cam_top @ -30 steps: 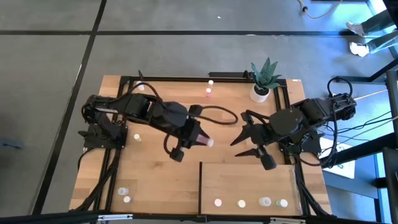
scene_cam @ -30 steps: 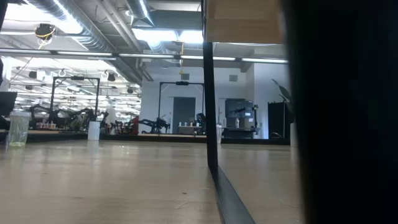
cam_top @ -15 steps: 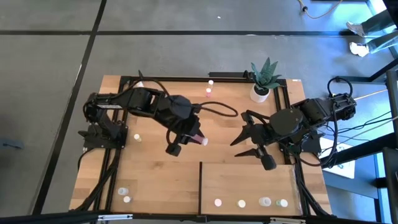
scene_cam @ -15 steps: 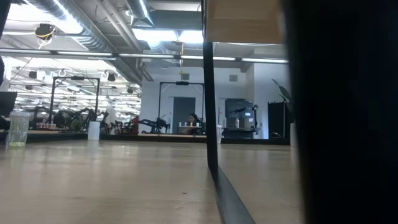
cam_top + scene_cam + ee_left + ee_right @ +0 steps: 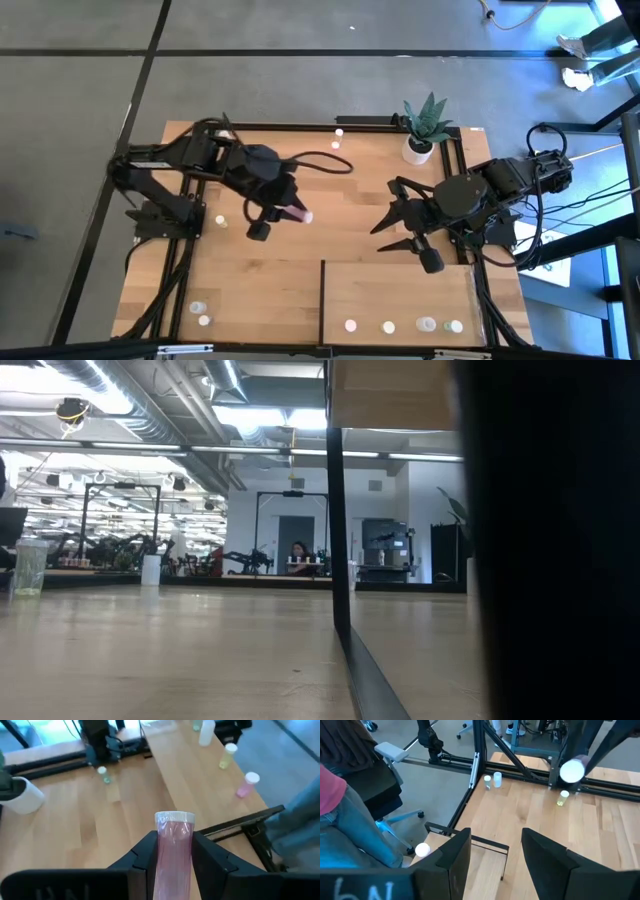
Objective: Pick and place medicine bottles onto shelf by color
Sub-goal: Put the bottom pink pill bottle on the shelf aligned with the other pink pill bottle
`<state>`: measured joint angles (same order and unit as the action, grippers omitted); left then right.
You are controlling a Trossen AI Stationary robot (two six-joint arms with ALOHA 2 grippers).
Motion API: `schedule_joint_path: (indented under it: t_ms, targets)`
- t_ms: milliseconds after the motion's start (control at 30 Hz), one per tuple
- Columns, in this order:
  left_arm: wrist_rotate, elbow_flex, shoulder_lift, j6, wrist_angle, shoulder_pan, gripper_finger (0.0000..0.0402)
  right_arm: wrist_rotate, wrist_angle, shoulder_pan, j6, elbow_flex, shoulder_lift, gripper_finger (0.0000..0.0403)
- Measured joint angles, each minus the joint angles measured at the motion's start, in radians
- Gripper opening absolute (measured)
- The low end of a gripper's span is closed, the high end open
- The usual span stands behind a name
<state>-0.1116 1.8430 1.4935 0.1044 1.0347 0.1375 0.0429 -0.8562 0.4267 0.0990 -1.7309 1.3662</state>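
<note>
Carrying is the step in hand: the left gripper clamps a pink bottle above mid-table, well apart from the shelf, where it must travel next, while the right gripper waits open beside it.

light: bright, even | glare: ceiling strips | blur: slight

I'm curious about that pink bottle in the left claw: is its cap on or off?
On. The pink bottle, clamped in the left claw, shows a white cap closing its end.
</note>
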Motion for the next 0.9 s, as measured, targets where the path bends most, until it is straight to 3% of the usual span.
schedule_joint_path:
  t_ms: [200, 400, 667, 900]
  targets:
    - [0.112, -0.383, -0.2, 0.005, -0.425, -0.001, 0.0094, 0.0, 0.0, 0.0, 0.001, 0.0, 0.0, 0.0178]
    - [0.162, -0.643, -0.266, 0.027, -0.793, -0.028, 0.0094, 0.0, 0.0, 0.0, 0.001, 0.0, 0.0, 0.0178]
    - [0.174, -0.811, -0.242, -0.051, -1.13, -0.09, 0.0094, -0.001, 0.0, 0.0, 0.0, 0.0, 0.0, 0.0178]
    - [0.177, -0.864, -0.236, -0.102, -1.21, -0.116, 0.0094, -0.001, 0.0, 0.0, 0.0, 0.0, -0.001, 0.0178]
